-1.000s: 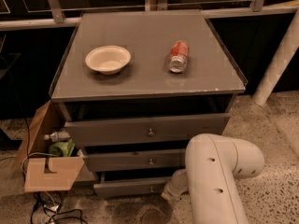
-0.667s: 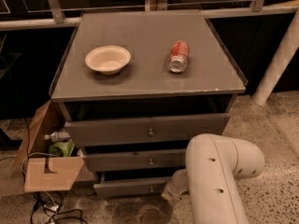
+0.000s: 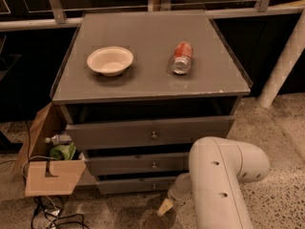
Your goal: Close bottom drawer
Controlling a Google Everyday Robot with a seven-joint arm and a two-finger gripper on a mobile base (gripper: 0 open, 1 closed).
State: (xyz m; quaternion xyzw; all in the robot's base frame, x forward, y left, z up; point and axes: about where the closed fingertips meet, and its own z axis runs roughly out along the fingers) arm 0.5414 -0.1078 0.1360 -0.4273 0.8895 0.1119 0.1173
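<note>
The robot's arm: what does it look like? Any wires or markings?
The arm is a thick, smooth cream-white tube with a rounded elbow and a few small dark round holes in its shell. It narrows to a slimmer white wrist ending in the pincer, whose visible part is pale tan, low in front of the bottom drawer. No cables or lettering show.

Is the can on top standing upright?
No, the can lies on its side; the gripper is down by the bottom drawer.
</note>
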